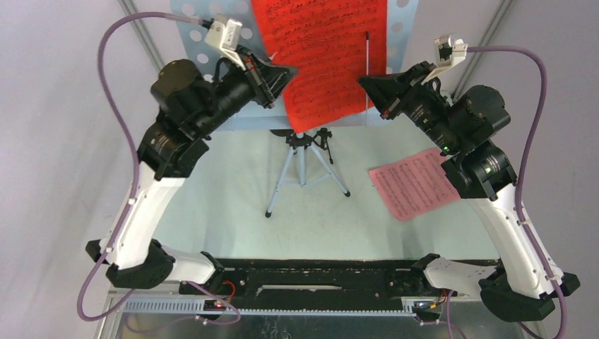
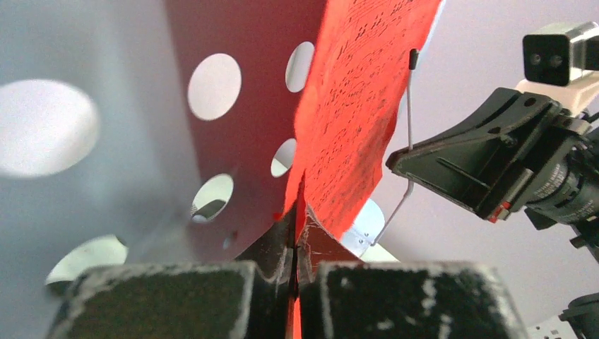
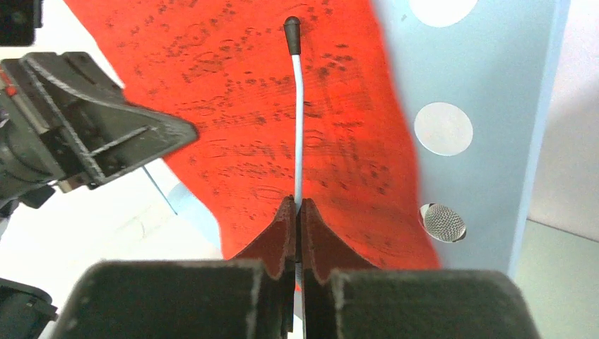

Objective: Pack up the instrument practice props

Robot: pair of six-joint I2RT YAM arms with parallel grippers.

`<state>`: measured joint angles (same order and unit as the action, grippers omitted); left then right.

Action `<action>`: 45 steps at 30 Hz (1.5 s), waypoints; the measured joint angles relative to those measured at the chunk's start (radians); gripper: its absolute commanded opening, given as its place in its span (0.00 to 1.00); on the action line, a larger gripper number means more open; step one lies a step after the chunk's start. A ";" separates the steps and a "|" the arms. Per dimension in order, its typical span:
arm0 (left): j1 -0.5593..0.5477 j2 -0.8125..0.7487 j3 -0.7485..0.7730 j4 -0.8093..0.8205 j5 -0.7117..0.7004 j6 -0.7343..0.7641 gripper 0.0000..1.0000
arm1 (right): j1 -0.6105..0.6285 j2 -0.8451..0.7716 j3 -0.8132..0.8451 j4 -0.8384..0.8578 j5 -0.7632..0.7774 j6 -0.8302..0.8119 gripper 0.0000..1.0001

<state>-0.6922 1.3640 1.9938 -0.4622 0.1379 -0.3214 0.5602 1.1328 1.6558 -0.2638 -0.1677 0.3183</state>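
The red score sheet (image 1: 321,53) lies tilted on the pale blue perforated music desk (image 1: 189,44), which stands on the blue-grey tripod (image 1: 304,166). My left gripper (image 1: 294,71) is shut on the sheet's lower left edge (image 2: 353,120), jaws pinched on the paper in the left wrist view (image 2: 297,215). My right gripper (image 1: 362,80) is shut on the desk's thin wire page holder (image 3: 297,120) with a black tip, which lies over the sheet (image 3: 233,127). The pink score sheet (image 1: 415,182) lies flat on the table to the right. The mic mounts are hidden.
A silver mesh microphone head (image 3: 443,222) shows through a hole in the desk (image 3: 494,92); its body is hidden. The two grippers face each other closely across the sheet. The pale green mat (image 1: 226,205) lies under the tripod, and grey walls stand on both sides.
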 measured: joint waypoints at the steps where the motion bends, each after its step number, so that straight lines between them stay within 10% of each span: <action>1: 0.000 -0.015 0.000 -0.013 -0.012 0.008 0.00 | 0.001 0.000 0.000 0.000 0.001 0.000 0.03; 15: 0.002 -0.337 -0.053 -0.146 -0.091 0.095 0.00 | 0.002 0.002 -0.004 0.021 0.003 -0.028 0.22; 27: 0.002 -0.365 -0.095 -0.343 -0.053 0.159 0.00 | 0.003 -0.093 -0.045 0.039 -0.016 -0.119 0.67; 45: 0.002 -0.403 -0.094 -0.510 0.197 0.238 0.00 | 0.075 -0.209 -0.251 0.030 -0.459 -0.302 0.81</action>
<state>-0.6907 0.9607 1.8999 -0.9722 0.3347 -0.0830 0.6350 0.9241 1.4048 -0.2337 -0.6262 0.0162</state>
